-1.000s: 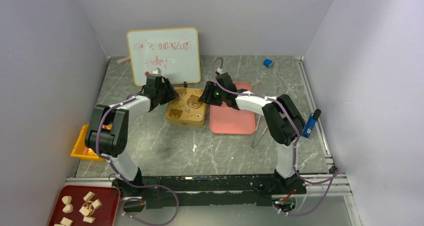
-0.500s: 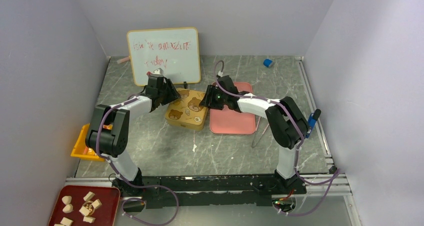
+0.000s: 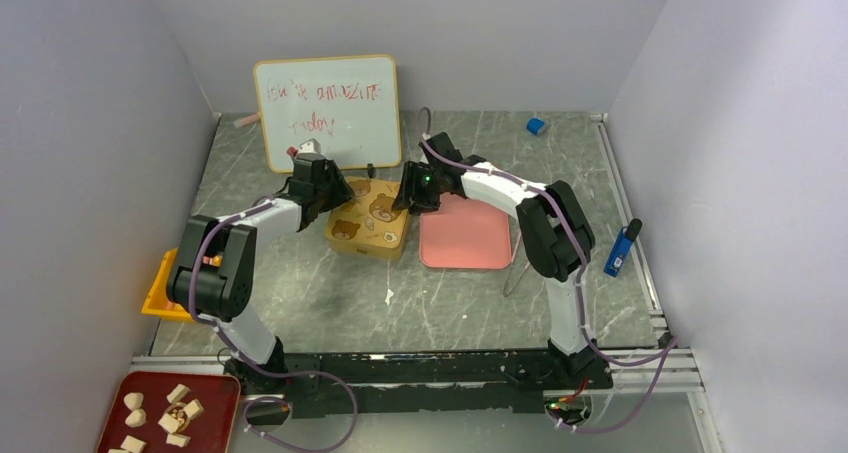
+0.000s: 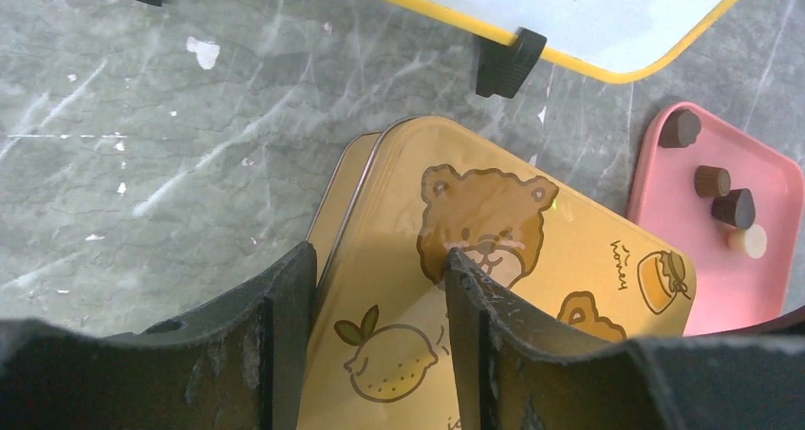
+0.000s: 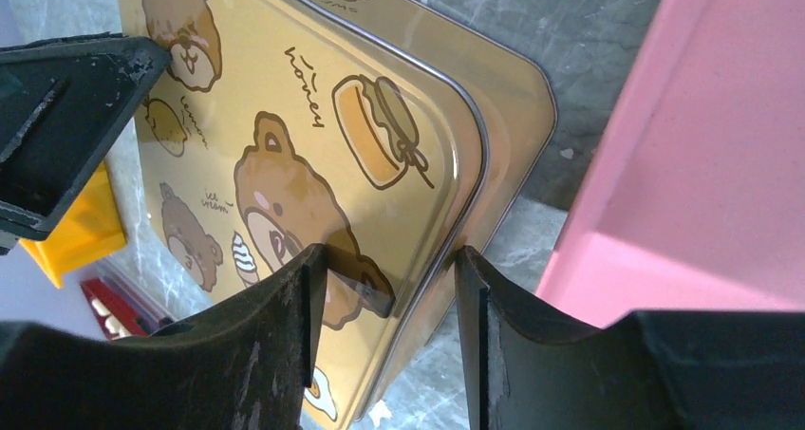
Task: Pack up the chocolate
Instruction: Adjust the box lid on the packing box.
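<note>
So the chocolate (image 4: 712, 180) isn't packed yet, it's sitting loose at one end of the pink tray (image 4: 750, 297), just beside the bear tin (image 3: 368, 221). I count four pieces: three dark brown, one light tan. There's one tin, and its lid (image 4: 570, 259) sits closed and square on the base (image 4: 334, 202). The left gripper (image 4: 377, 264) and right gripper (image 5: 391, 259) each have their jaws partway apart, straddling opposite edges of that lid. I can't tell if either is really pinching it. My worry is that if the hold is loose or the two arms lift unevenly, the lid could slip and clatter onto the tray, scattering the pieces, or drag the base along with it
</note>
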